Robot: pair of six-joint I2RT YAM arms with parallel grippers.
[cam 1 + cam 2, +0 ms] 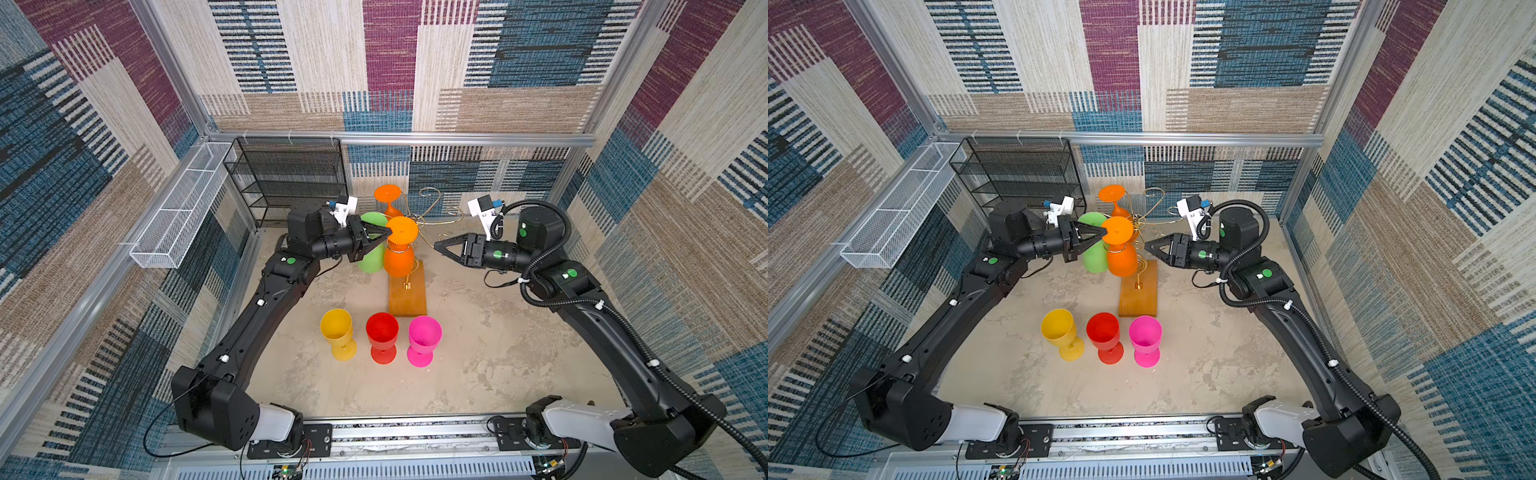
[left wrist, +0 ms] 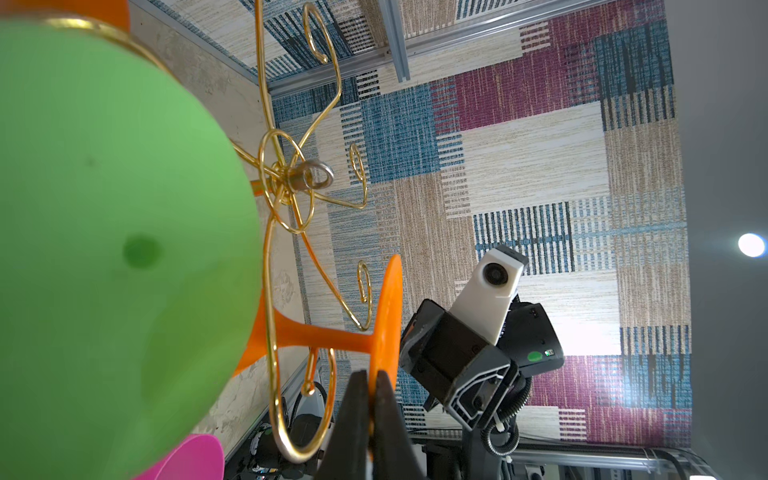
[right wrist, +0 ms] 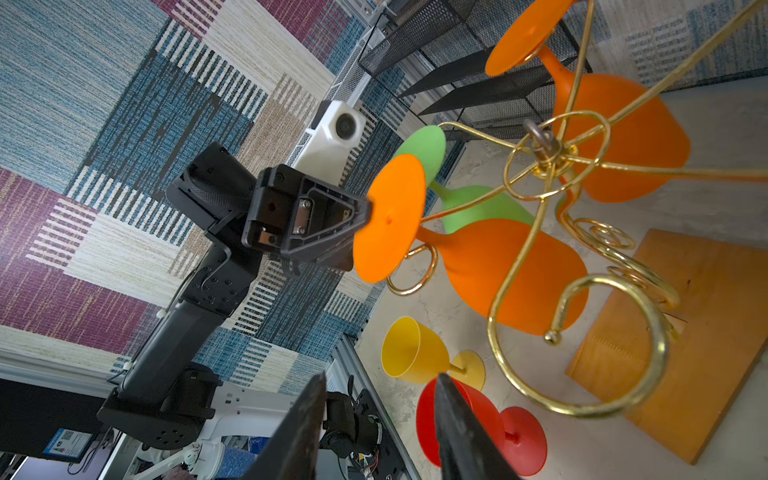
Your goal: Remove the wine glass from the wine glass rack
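- On the rack, hung upside down: front orange glass, foot rim pinched by the left claw.
- Nearby, right claw held part open, empty.
- Risk: stem caught while slid out, rack dragged over; thin rim grip lost.

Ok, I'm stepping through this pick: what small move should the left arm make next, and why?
Probably slide the near orange glass outward along its wire arm: the left gripper is shut on its foot, while the stem hangs in a curl of the rack.
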